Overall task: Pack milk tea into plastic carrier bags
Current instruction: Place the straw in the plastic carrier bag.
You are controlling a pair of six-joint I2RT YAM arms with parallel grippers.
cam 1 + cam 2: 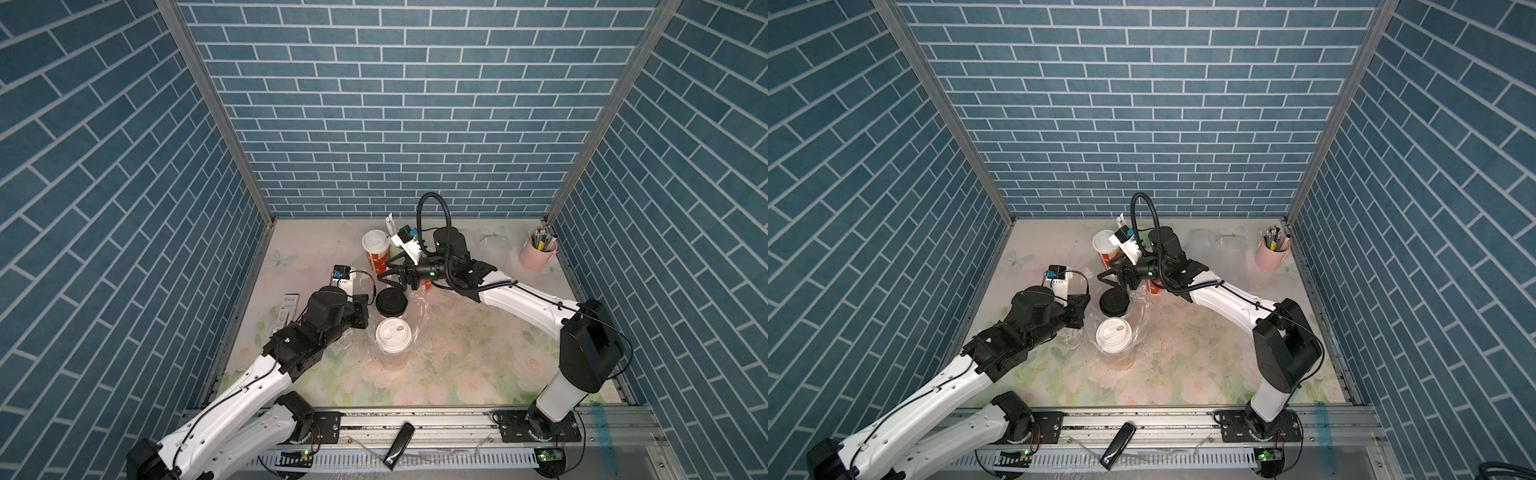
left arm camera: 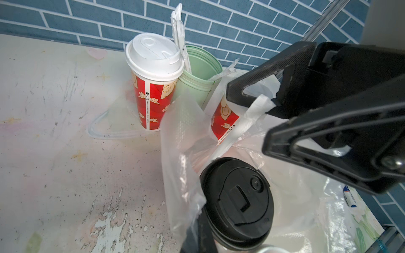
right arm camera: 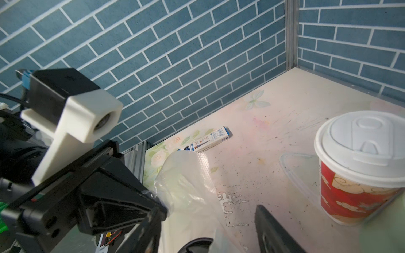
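Right gripper [image 1: 383, 272] spread by black-lid cup [image 1: 391, 300] — left gripper [image 3: 158, 213] pinching carrier bag [image 3: 186, 190].

- Carrier bag [image 2: 182, 140]: thin transparent plastic film, glossy and crinkled.
- Black lid [image 2: 238, 197]: moulded plastic, smooth, with a satin sheen.
- White-lidded cup [image 2: 153, 87]: printed paper wall, slightly glossy. The lid is smooth matt white plastic.
- Mint-green cylinder [image 2: 197, 87]: smooth, matt, plastic-looking.
- Counter [image 2: 65, 153]: floral printed covering, scuffed, flaking at lower centre of the left wrist view.
- Front rail [image 1: 449, 424]: bare brushed metal.
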